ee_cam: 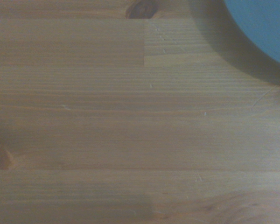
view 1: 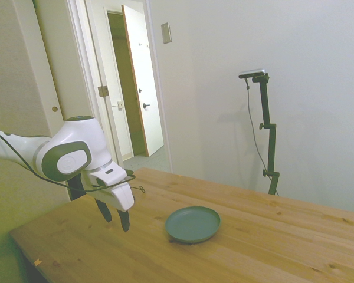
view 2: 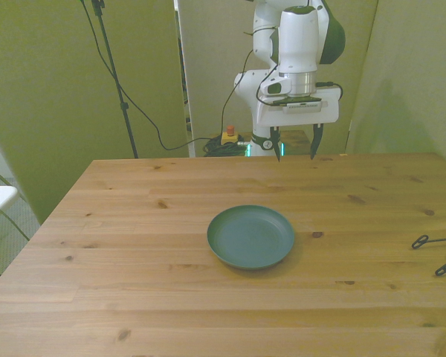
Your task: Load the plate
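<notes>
The teal-green plate (view 2: 250, 236) lies flat and empty near the middle of the wooden table (view 2: 134, 297); it also shows in the side view (view 1: 193, 224). Part of the plate's rim (ee_cam: 263, 25) appears in the wrist view over bare wood. My gripper (view 2: 295, 146) hangs above the table's far edge, well behind the plate and a little toward the front view's right. Its two dark fingers point down, spread apart, with nothing between them. In the side view the gripper (view 1: 115, 219) hovers to the left of the plate.
Small dark wire clips (view 2: 435, 253) lie near the table's edge at the front view's right. A red button box (view 2: 229, 134) and cables sit on a raised surface behind the table. An open door (view 1: 143, 76) is in the background.
</notes>
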{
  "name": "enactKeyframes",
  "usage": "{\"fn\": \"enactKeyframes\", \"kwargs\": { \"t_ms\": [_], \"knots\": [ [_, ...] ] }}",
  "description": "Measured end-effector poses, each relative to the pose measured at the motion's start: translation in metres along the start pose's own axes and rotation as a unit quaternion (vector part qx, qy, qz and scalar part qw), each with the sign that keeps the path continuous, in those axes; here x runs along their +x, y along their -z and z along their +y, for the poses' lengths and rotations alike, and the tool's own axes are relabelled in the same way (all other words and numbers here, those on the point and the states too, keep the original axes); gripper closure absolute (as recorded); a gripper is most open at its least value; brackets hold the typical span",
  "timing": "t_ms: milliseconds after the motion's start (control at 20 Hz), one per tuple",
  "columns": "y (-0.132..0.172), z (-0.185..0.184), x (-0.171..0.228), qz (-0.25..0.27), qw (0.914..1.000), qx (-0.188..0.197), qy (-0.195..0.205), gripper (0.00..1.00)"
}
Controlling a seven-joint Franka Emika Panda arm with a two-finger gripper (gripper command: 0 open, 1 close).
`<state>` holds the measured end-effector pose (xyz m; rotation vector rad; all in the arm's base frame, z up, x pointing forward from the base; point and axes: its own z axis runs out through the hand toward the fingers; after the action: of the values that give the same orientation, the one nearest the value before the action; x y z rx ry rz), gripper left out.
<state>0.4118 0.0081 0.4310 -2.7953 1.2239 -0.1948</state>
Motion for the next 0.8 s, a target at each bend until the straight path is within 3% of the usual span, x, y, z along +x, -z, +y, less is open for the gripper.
{"fn": "enactKeyframes", "kwargs": {
  "t_ms": [300,800],
  "knots": [
    [0.006,-0.007,0.003,0.009,0.9999,-0.005,-0.005,0.0],
    [-0.022,-0.066,0.047,0.109,0.9902,-0.073,-0.046,0.0]
  ]
}}
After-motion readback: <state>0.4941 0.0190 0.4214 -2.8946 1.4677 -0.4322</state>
